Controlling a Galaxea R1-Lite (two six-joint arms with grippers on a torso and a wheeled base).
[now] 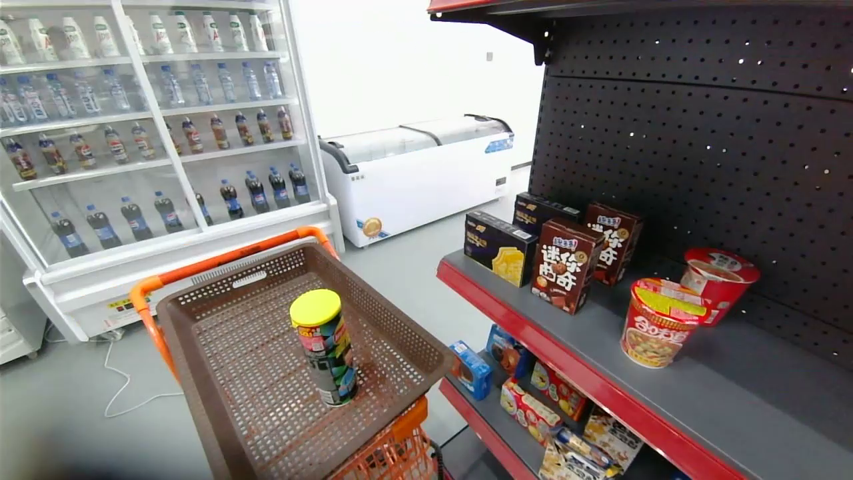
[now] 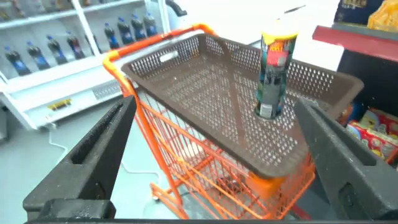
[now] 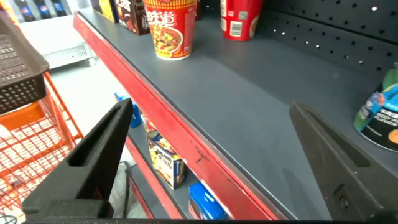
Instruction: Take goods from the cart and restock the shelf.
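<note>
One can [image 1: 324,347] upright at basket [image 1: 400,320] centre, apart from every wall.

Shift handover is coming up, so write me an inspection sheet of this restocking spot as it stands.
Surface: grey shelf board with a red front edge and pegboard behind.
Job's things: one yellow-lidded canister upright in the brown basket on the orange cart.
Clutter: nothing seen; boxes and cup noodles stand on the board, packets on the lower shelf.
Grippers: left gripper open, facing the basket; right gripper open over the board; both empty.
Cables: white cable on the floor.
Surroundings: drinks cooler, chest freezer.
</note>
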